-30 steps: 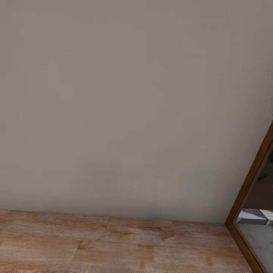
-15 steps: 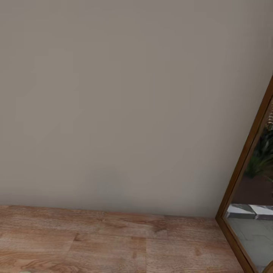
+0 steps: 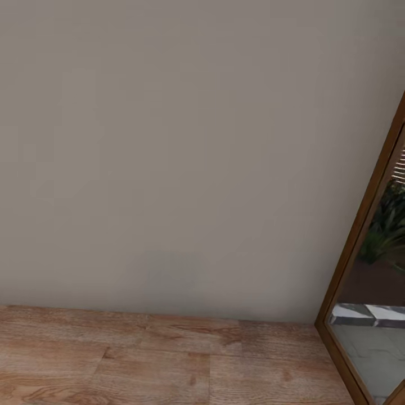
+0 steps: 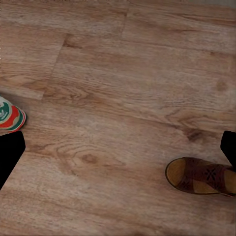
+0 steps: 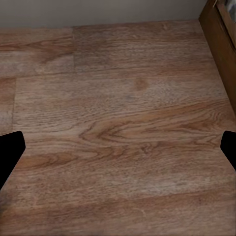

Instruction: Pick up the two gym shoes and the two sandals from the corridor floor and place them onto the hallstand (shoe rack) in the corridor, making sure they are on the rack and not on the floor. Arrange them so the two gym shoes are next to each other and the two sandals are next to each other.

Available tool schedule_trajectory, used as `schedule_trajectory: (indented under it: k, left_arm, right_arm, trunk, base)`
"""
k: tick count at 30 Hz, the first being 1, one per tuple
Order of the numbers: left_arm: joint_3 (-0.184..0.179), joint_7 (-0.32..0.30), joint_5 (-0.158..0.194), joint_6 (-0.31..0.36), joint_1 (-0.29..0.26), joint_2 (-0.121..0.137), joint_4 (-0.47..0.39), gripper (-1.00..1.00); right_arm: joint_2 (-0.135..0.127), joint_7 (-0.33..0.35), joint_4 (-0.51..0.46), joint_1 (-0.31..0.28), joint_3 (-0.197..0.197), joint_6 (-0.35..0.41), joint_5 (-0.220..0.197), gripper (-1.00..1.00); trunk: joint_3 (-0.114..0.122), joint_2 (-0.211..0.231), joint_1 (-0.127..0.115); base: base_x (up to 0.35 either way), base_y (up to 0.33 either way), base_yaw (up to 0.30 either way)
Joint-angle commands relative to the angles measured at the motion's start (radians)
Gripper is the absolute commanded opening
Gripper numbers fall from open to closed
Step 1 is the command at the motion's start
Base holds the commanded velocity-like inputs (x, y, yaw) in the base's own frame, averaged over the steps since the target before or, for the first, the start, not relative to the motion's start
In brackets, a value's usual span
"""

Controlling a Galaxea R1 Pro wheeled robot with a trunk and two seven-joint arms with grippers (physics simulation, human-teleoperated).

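One plain grey-beige wall (image 3: 185, 146) spans most of the head view, meeting the corridor floor (image 3: 169, 360) of light brown wood planks along its base. A brown wooden frame (image 3: 360, 236) holding glass stands at the right, leaning across the corner. In the left wrist view, the left gripper (image 4: 118, 150) has its jaws spread wide over bare planks; a brown sandal (image 4: 199, 176) lies flat near one fingertip, and a gym shoe's orange-red and green heel (image 4: 11, 115) lies just beside the other. In the right wrist view, the right gripper (image 5: 118, 147) is likewise spread wide and holds nothing.
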Motion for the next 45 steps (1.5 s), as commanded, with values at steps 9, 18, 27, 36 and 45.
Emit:
schedule_trajectory:
  k: [9,18,27,36,45]
  left_arm:
    - [0.001,0.001,0.001,-0.003,-0.001,0.0,0.001,1.0]
    - [0.001,0.001,0.001,-0.003,-0.001,0.0,0.0,1.0]
    - [0.001,0.0,0.0,-0.003,-0.001,0.0,0.0,1.0]
    - [-0.004,0.0,-0.006,-0.003,-0.001,-0.002,-0.001,1.0]
    - [-0.006,0.001,-0.007,-0.003,-0.001,-0.003,-0.003,1.0]
  right_arm:
    - [0.0,0.0,0.001,-0.001,0.002,-0.004,-0.01,1.0]
    - [0.0,-0.001,0.001,-0.001,0.003,-0.004,-0.011,1.0]
    - [0.0,0.0,0.001,-0.001,0.004,-0.004,-0.01,1.0]
    - [0.0,0.0,0.001,-0.001,0.004,-0.004,-0.01,1.0]
    - [0.0,0.0,0.001,-0.001,0.004,-0.004,-0.011,1.0]
  trunk:
    - [-0.001,-0.001,0.0]
    - [-0.001,-0.001,0.0]
    - [-0.001,-0.001,0.0]
    - [-0.001,-0.001,0.0]
    - [-0.001,-0.001,0.0]
  base:
    - [0.002,-0.003,0.039]
    - [0.0,0.0,0.225]
    - [0.0,0.0,0.269]
    - [0.049,-0.05,0.276]
    - [0.099,-0.217,0.277]
